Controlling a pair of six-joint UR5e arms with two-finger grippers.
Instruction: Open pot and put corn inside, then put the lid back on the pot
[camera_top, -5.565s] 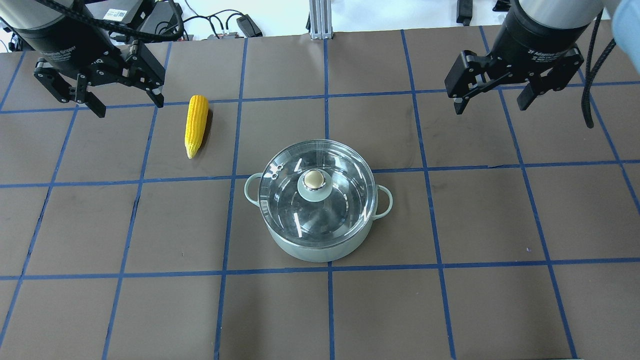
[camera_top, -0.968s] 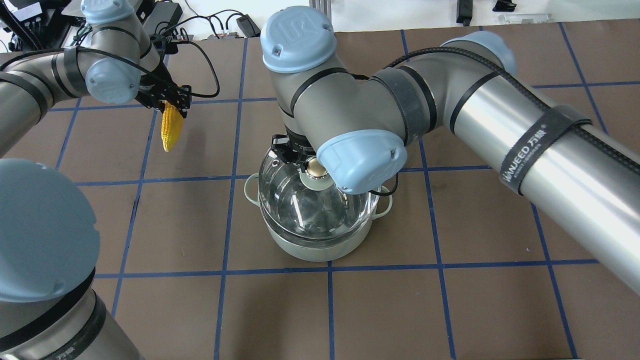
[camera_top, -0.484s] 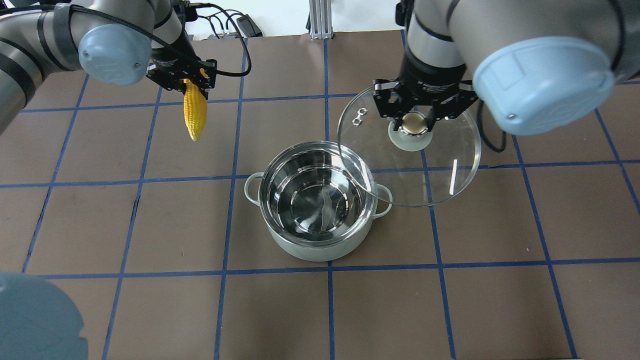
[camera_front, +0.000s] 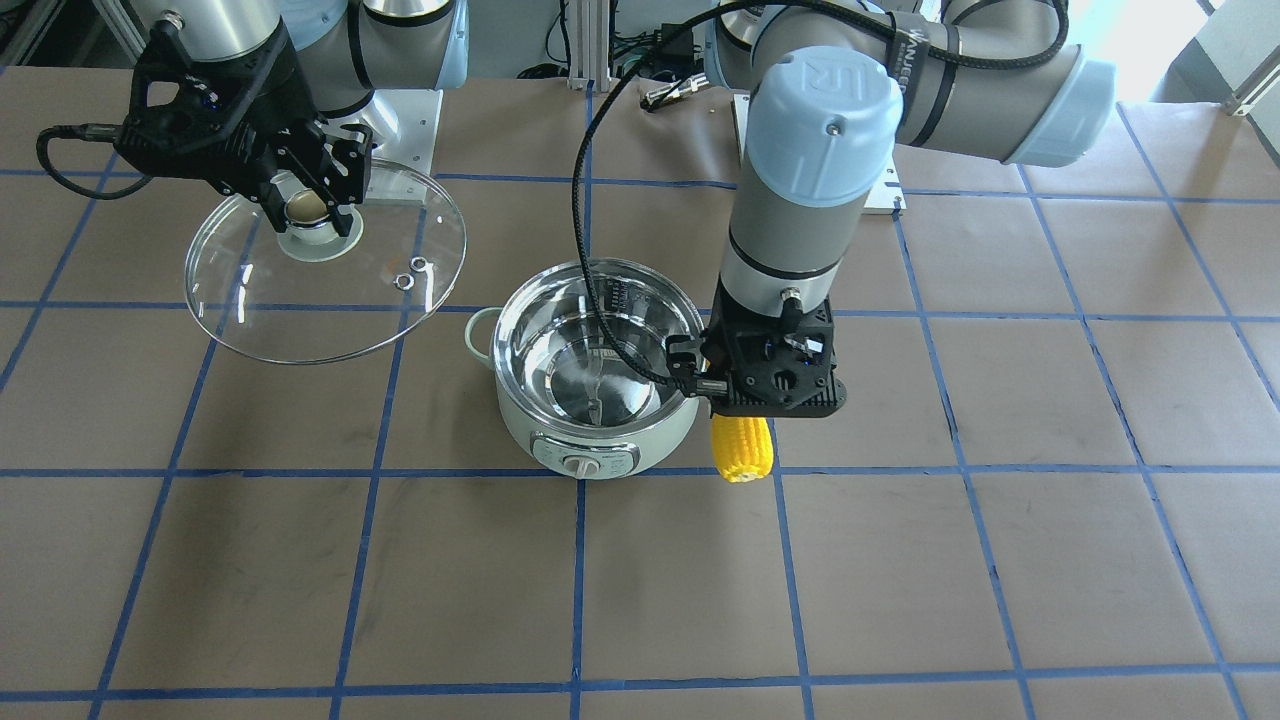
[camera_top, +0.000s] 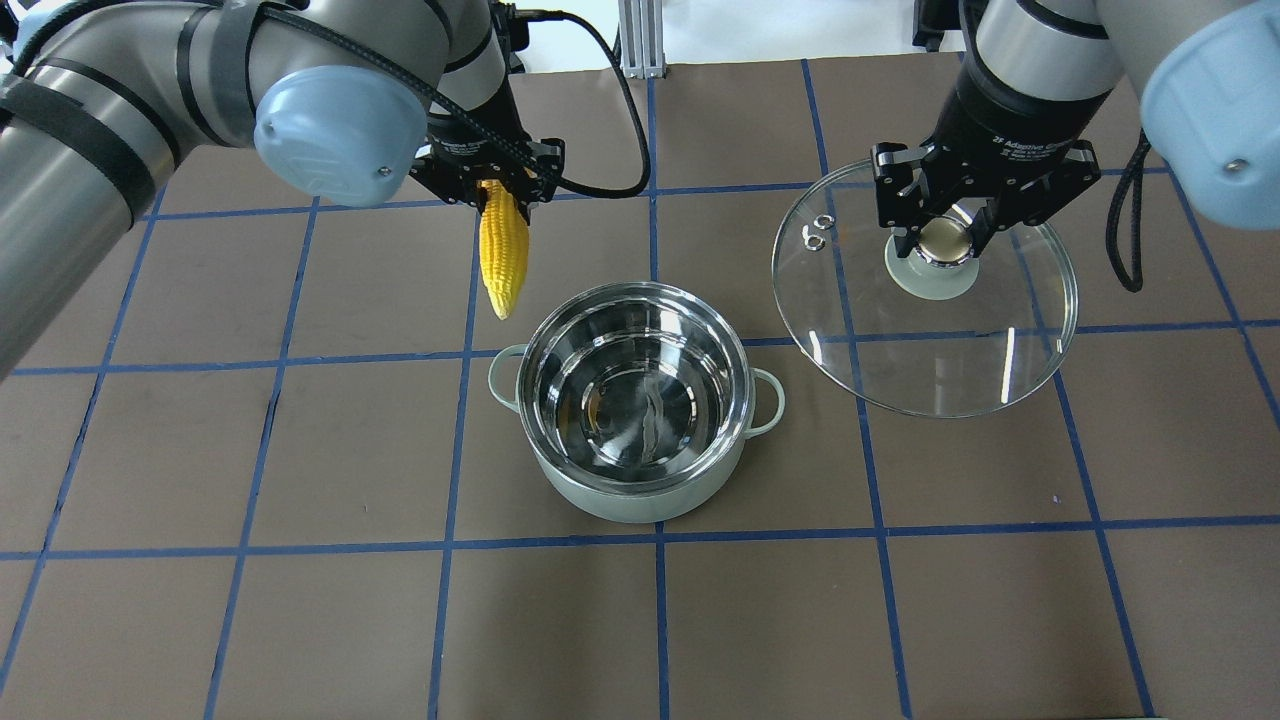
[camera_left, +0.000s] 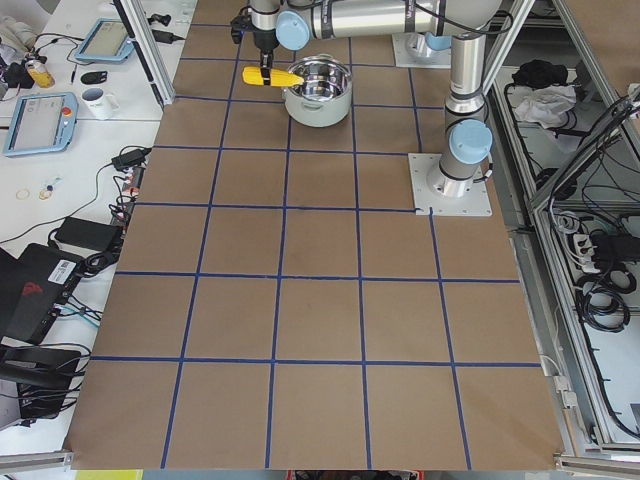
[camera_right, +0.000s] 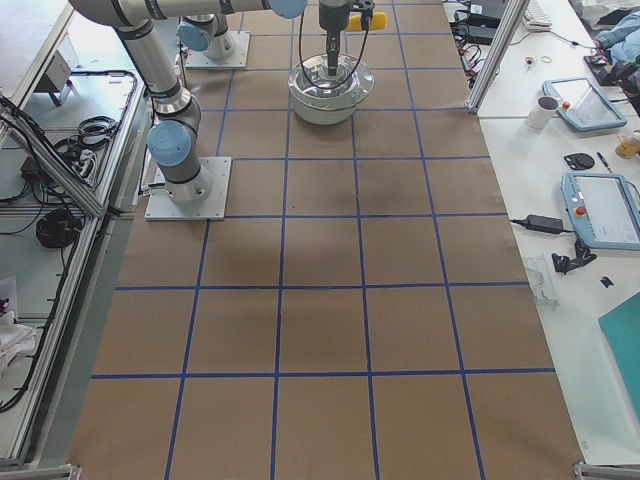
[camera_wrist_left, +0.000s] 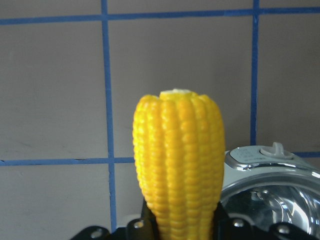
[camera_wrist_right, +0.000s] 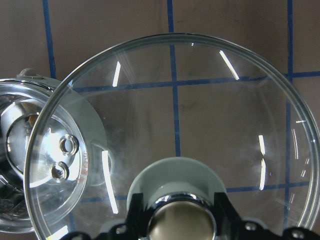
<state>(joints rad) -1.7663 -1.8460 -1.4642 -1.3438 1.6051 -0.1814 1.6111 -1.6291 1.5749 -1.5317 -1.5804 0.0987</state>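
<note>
Front: left gripper (camera_front: 744, 428) closed on corn (camera_front: 742, 458), beside open pot (camera_front: 517, 432) | right gripper (camera_front: 308, 208) closed on lid (camera_front: 330, 300) knob, lid aloft | Overhead: corn shifted nearer pot; lid now clear of rim | Wrists: grips unchanged

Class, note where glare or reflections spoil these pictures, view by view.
Right wrist view: white glare streaks cross the lid; overhead view: the pot has a steel interior that mirrors bright lights; left wrist view: the corn is sharp, without glare.

One pot (camera_top: 612, 502); one corn (camera_top: 502, 250); one lid (camera_top: 935, 345)
</note>
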